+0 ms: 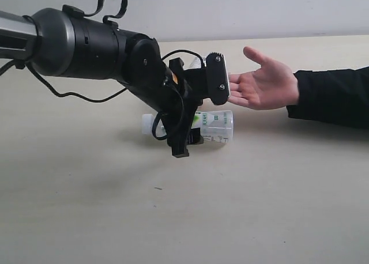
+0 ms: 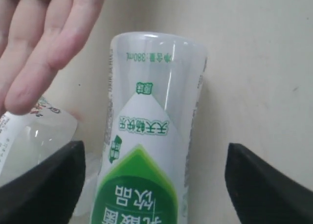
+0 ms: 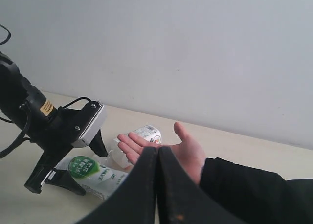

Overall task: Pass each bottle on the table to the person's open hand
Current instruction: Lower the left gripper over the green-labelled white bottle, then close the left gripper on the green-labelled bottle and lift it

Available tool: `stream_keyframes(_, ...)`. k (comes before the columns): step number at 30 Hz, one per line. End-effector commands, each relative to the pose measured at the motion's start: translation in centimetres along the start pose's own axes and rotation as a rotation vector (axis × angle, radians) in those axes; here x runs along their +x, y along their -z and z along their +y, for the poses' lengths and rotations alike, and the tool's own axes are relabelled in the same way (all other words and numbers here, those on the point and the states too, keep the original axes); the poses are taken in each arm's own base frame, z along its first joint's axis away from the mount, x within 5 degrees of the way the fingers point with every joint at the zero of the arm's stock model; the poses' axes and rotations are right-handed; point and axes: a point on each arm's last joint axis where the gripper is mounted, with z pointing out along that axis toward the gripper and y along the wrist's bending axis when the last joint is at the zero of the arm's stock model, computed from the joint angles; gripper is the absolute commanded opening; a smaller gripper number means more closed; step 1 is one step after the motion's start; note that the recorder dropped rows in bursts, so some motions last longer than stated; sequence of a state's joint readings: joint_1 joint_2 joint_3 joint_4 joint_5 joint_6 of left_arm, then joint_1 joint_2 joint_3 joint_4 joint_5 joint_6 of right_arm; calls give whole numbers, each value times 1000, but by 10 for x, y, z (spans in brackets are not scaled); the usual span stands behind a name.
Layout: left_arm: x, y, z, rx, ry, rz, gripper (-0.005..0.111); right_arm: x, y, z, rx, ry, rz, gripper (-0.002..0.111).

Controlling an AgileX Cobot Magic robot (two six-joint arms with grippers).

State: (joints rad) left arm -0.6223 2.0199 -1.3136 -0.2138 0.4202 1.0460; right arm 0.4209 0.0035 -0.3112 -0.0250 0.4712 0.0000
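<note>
The left end effector (image 1: 200, 115) is open, its two black fingers (image 2: 41, 185) standing apart on either side of a whitish bottle with a green and white label (image 1: 219, 125), with a clear gap between each finger and the bottle in the left wrist view. This bottle lies on its side on the pale cream desk (image 1: 115, 206), below and just short of the fingertips of the person's open hand (image 1: 265, 82), its white cap pointing away from that hand. Green Chinese print runs along its label. The hand is bare, palm up with fingers spread, on an arm in a black sleeve, and is held above the desk. A second whitish bottle (image 3: 144, 134) lies on the desk just beyond the fingers of the hand; whether it touches them cannot be told. The right end effector (image 3: 157, 153) is closed with nothing between its fingers, and hangs on the near side of the hand in the right wrist view, well apart from both bottles.
</note>
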Motion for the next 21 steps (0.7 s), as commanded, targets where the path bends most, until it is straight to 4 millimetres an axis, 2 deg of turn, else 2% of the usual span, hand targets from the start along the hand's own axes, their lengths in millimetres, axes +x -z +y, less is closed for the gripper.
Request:
stream_keyframes(1,1,-11,-2,-4,0,1,76,0,0,0,-4,-1,-10,0)
stream_keyframes(9,3,-23,0,-42,2,-14,76,0,0,0,-4,-1,-10,0)
stream_keyframes(21,13,-44,-9,-3,-11,29,76,-2,0,0,-4,-1,-33,0)
